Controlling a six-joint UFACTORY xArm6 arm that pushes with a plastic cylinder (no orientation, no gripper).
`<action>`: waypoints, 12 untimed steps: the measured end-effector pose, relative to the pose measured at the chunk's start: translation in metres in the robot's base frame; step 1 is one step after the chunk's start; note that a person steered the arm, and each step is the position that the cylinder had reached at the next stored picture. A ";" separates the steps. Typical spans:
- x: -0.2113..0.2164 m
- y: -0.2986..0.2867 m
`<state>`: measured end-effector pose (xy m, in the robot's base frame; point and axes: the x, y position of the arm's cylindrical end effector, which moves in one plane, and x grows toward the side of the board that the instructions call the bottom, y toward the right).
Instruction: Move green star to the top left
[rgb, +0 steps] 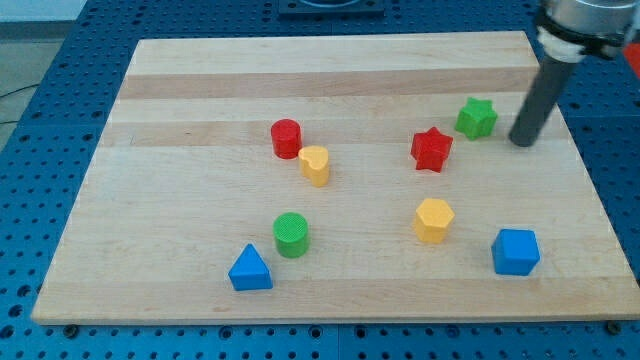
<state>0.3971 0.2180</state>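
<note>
The green star (477, 118) lies on the wooden board (200, 90) at the view's upper right. My tip (522, 141) stands just to the right of the green star and slightly lower, a small gap apart from it. The red star (432, 149) lies to the lower left of the green star.
A red cylinder (286, 138) and a yellow heart (315, 165) sit near the middle. A green cylinder (291, 235) and a blue triangle (249, 269) lie at the lower left. A yellow hexagon (434, 220) and a blue cube (515, 251) lie at the lower right.
</note>
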 end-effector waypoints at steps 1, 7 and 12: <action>-0.049 -0.066; -0.024 -0.244; -0.060 -0.279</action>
<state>0.3368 -0.0613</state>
